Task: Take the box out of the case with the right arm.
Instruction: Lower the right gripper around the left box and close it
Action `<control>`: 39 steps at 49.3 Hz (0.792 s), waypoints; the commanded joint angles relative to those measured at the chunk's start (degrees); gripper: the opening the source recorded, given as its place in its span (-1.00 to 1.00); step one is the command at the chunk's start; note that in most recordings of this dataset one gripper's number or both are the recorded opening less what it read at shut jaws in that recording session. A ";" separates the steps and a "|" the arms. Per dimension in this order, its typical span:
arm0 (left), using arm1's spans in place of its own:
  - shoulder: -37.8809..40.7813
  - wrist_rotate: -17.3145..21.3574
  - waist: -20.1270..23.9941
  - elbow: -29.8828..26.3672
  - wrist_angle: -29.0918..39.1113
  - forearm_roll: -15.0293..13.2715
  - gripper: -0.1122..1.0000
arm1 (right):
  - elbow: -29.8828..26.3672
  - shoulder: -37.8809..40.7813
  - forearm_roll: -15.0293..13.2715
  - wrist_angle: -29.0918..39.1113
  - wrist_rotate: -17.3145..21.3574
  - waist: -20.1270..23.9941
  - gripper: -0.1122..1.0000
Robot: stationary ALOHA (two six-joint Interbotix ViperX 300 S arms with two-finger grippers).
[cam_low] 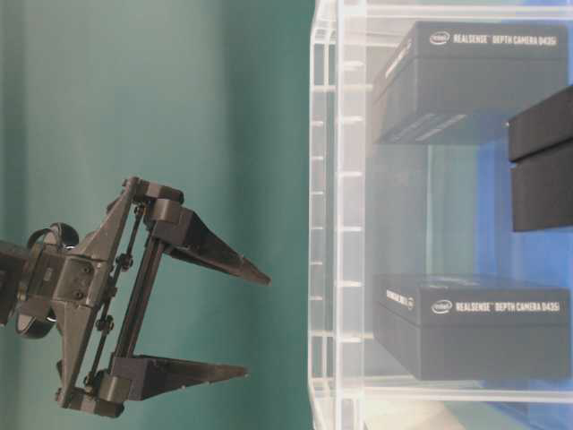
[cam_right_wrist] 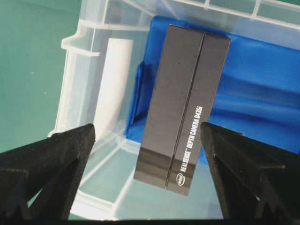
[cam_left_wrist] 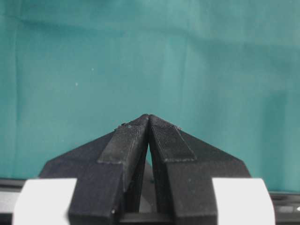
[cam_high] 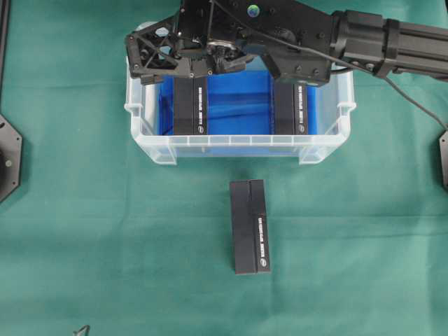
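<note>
The clear case [cam_high: 238, 148] with a blue bottom holds two black boxes, a left box [cam_high: 191, 105] and a right box [cam_high: 290, 108]. My right arm reaches in from the right, and its all-black right gripper [cam_high: 175, 66] hangs open above the back end of the left box. In the right wrist view the left box [cam_right_wrist: 180, 93] shows between the two spread fingers of the right gripper [cam_right_wrist: 146, 133], apart from both. From table level the right gripper [cam_low: 258, 323] is outside the case rim [cam_low: 336, 224], in line with one box [cam_low: 474, 327]. My left gripper [cam_left_wrist: 148, 117] is shut over bare cloth.
A third black box [cam_high: 250, 226] lies on the green cloth in front of the case. Arm bases sit at the left edge [cam_high: 8, 157] and the right edge [cam_high: 443, 157]. The case's left wall and rim handle [cam_right_wrist: 77, 44] stand close beside the left box.
</note>
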 commanded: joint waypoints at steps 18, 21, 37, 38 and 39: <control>0.18 0.00 -0.09 -0.62 -0.26 0.18 -0.76 | -1.32 -1.05 -0.18 -0.26 0.09 -0.18 0.93; 0.18 0.00 -0.09 -0.62 -0.26 0.09 -0.76 | -1.32 -0.97 -0.18 -0.26 0.09 -0.18 0.93; 0.18 -0.09 -0.09 -0.62 -0.18 0.09 -0.76 | -1.32 0.26 -0.18 -0.26 0.18 -0.09 0.93; 0.18 0.00 -0.09 -0.62 -0.26 0.09 -0.76 | -1.23 0.44 -0.18 -0.26 0.18 -0.09 0.93; 0.18 0.00 -0.18 -0.62 -0.18 0.18 -0.76 | -1.32 0.62 -0.18 -0.26 0.18 -0.09 0.93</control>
